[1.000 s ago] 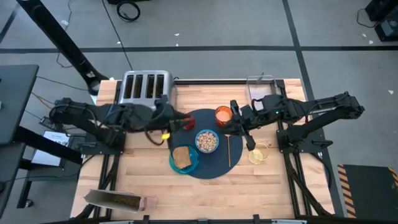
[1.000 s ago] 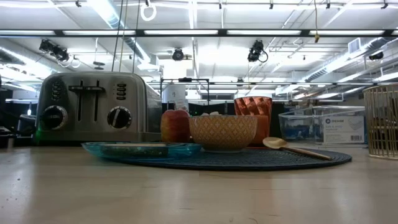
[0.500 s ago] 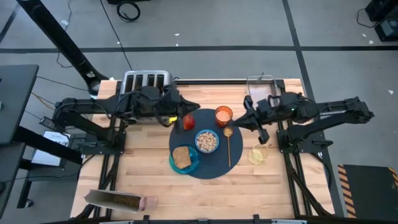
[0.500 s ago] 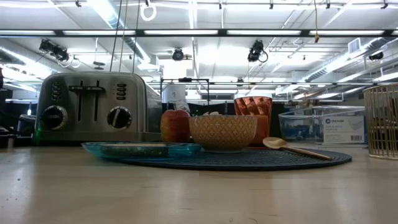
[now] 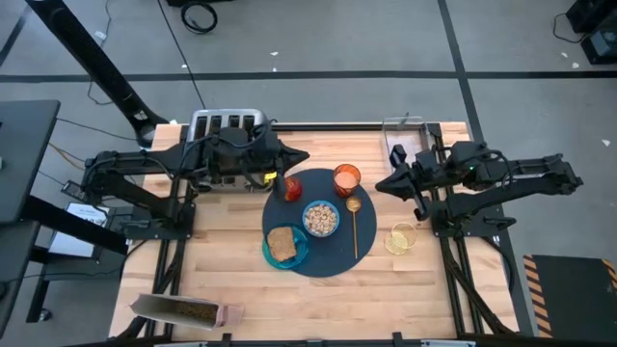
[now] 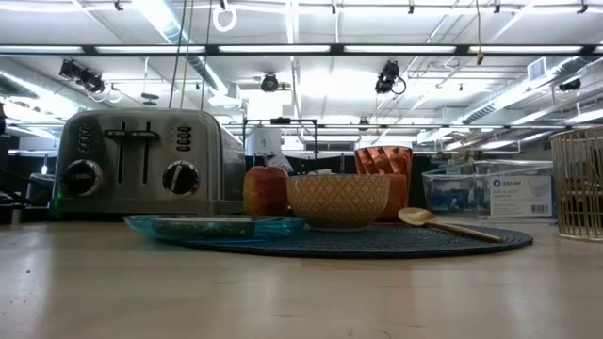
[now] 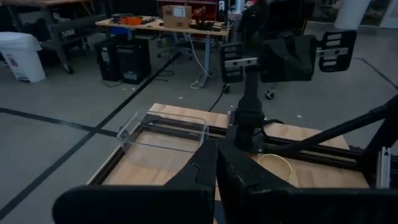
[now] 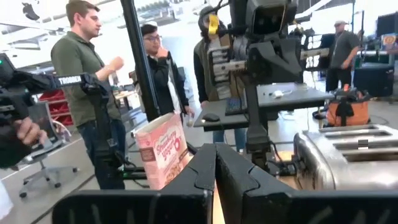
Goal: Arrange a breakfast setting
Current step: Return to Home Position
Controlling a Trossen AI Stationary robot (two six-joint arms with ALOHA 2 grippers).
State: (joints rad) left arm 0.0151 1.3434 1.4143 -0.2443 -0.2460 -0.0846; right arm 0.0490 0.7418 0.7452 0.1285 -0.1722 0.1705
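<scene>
In the low view the gold wire cup [image 6: 579, 179] runs off the right edge, and the small patterned cereal bowl [image 6: 337, 200] hides the lower left of the ribbed orange cup [image 6: 384, 158].

A brushed-metal toaster [image 6: 141, 162] gleams on the pale, smooth wooden surface [image 6: 283, 292], near a woven dark-blue mat [image 6: 396, 242], a glossy translucent teal plate [image 6: 179, 227] and a clear plastic container [image 6: 485, 191].

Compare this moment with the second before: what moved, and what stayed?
Both arms drew back off the mat: the left gripper retreated toward the toaster, the right gripper pulled away to the right. Neither holds anything. The apple, bowl, cup, spoon and toast stayed put.
</scene>
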